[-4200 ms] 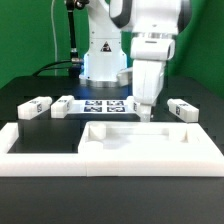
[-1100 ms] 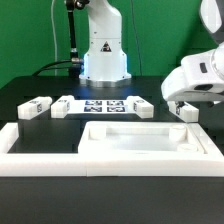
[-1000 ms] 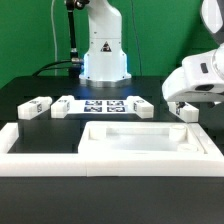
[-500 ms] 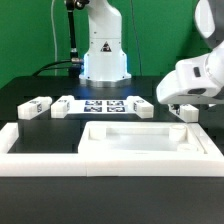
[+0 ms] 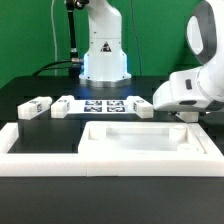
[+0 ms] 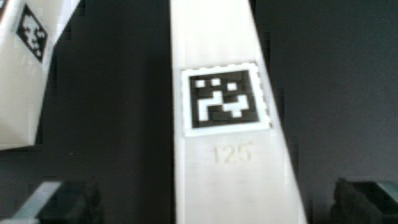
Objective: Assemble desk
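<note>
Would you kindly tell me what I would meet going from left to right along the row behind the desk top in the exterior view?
First leg → second leg → marker board → third leg → the tool, hanging over a fourth leg.

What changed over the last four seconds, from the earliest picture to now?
The hand swung from beside the marker board toward the exterior view's right and came down over the rightmost leg, open around it, nothing gripped. The other legs, the desk top and the marker board stayed put.
</note>
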Available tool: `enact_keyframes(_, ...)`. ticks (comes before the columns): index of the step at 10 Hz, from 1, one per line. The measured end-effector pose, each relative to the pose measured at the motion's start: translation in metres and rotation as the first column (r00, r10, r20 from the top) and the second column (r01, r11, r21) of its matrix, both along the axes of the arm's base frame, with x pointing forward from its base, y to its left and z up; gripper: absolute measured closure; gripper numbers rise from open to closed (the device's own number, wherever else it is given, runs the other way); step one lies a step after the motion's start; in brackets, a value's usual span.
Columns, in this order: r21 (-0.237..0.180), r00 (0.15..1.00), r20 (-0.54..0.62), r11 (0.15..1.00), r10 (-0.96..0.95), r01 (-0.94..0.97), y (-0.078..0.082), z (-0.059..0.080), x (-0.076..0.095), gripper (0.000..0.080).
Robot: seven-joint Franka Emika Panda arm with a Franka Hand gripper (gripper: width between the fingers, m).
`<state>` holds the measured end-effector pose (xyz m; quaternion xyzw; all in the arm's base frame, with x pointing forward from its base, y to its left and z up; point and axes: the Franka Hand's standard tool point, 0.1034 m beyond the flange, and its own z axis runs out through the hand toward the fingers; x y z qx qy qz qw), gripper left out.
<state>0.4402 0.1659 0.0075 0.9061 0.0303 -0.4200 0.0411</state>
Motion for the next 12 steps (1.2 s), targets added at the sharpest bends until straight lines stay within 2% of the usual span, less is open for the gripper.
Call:
enact_keyframes(2, 0.0, 1.0, 0.001, 1.0, -0.001, 0.001, 0.0, 0.0, 0.0, 0.0176)
enact_keyframes(4, 0.0, 1.0, 0.001, 1.0, -0.002, 0.002, -0.001, 0.0, 0.0, 0.0513)
enact_keyframes(10, 0.0, 1.0, 0.001, 1.0, -0.002, 0.002, -0.001, 0.0, 0.001, 0.051)
enact_keyframes(11, 0.001, 1.0, 0.009, 1.0, -0.005, 0.005, -0.003, 0.003, 0.004, 0.0509)
enact_keyframes(12, 0.036, 1.0, 0.022, 0.999, 0.006, -0.006, -0.013, 0.021, 0.02, 0.0509)
